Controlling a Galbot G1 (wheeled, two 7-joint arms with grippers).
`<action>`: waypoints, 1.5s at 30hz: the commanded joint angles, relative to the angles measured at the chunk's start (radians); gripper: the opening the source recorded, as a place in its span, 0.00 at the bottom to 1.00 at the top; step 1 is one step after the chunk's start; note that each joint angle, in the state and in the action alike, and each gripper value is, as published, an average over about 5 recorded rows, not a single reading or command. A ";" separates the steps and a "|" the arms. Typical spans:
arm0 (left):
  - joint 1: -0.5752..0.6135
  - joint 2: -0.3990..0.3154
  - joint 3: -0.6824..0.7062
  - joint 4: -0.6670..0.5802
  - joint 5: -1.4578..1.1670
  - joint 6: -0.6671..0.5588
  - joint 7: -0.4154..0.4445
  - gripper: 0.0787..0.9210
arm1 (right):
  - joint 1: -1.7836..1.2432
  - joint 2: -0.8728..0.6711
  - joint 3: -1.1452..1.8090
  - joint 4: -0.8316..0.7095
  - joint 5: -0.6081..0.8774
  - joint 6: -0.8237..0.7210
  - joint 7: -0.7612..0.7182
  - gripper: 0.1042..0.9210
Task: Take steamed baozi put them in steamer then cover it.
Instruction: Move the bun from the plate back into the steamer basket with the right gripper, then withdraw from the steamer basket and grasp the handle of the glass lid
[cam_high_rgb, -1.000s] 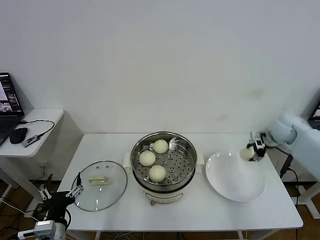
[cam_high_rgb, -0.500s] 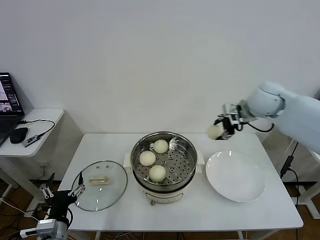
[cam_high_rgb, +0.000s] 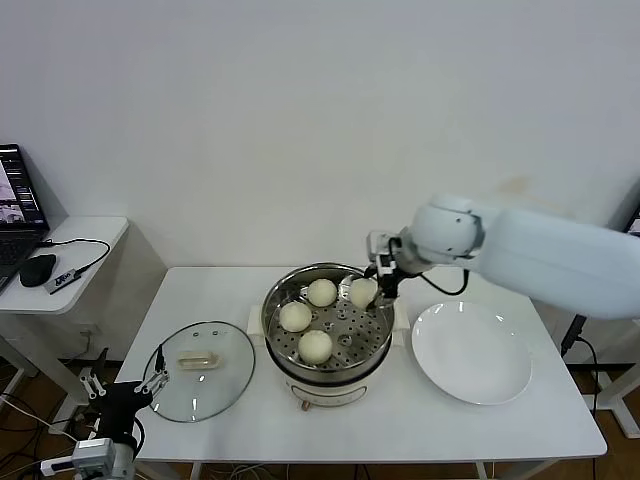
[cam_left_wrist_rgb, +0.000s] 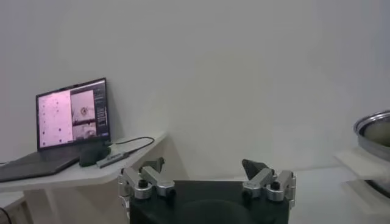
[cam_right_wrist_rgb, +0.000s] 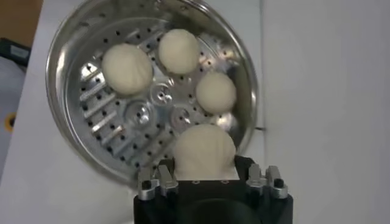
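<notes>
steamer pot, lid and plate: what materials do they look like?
Steamer: polished steel by its mirror shine, with a perforated tray and a cream base, likely plastic. Lid: clear glass, the table shows through it; its rim looks metal, its handle cream. Plate: glossy white, ceramic or melamine; cannot tell which.

The white counter (cam_high_rgb: 420, 420) carries the steamer (cam_high_rgb: 327, 318) at its middle, the cover (cam_high_rgb: 200, 357) lying flat to its left, and a white plate (cam_high_rgb: 470, 352) on its right.
</notes>
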 joint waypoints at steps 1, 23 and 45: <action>-0.001 -0.004 0.002 0.010 0.002 -0.002 0.001 0.88 | -0.064 0.104 -0.055 -0.014 0.064 -0.070 0.115 0.63; -0.013 -0.007 0.005 0.025 0.001 -0.002 0.001 0.88 | -0.097 0.113 -0.048 -0.058 -0.012 -0.069 0.088 0.63; -0.013 -0.004 -0.001 0.027 -0.003 -0.008 -0.001 0.88 | -0.416 -0.350 0.381 0.296 0.102 0.078 0.651 0.88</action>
